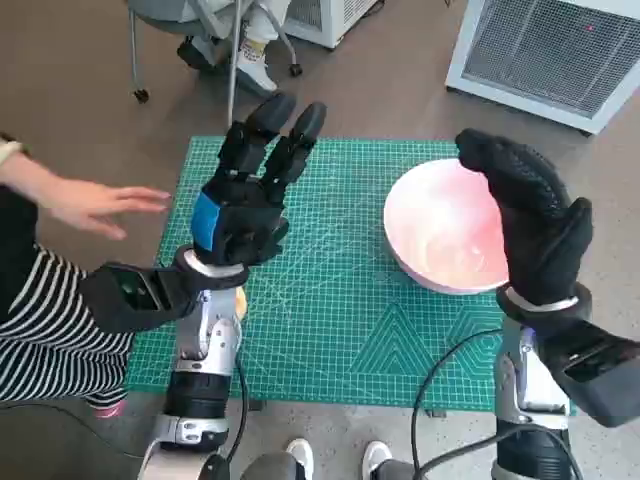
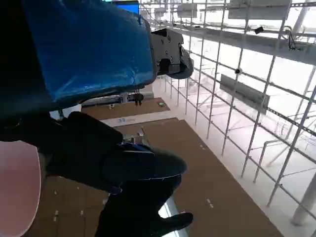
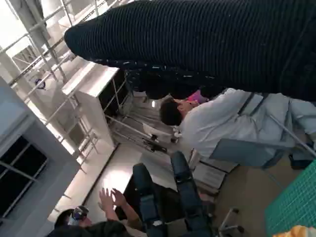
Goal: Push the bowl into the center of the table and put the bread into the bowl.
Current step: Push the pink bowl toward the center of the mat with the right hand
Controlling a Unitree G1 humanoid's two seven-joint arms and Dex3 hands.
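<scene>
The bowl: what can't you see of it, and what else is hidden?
Head view: the right hand covers the bowl at its right rim. The left hand hides the mat beneath it, and no bread shows clearly.
Left wrist view: the edge cuts off most of the bowl.
Right wrist view: no bowl shows.

Bowl [image 1: 440, 228]: its rim at 3 o'clock is hidden behind the right hand [image 1: 535, 225]; in the left wrist view only a pink sliver [image 2: 17, 190] shows, cut by the edge at 9 o'clock.
Bread: only a small orange-yellow bit [image 1: 240, 300] peeks out beside the left forearm, the rest hidden; what it is cannot be told for sure.
Left hand [image 1: 250, 190]: covers part of the green mat [image 1: 350, 320].
Person's hand [image 1: 95, 207]: the arm is cut off at 9 o'clock.
Striped clothing [image 1: 40, 330]: cut by the edge at 8 o'clock.
Right hand's fingers: plainly visible in the right wrist view.
</scene>
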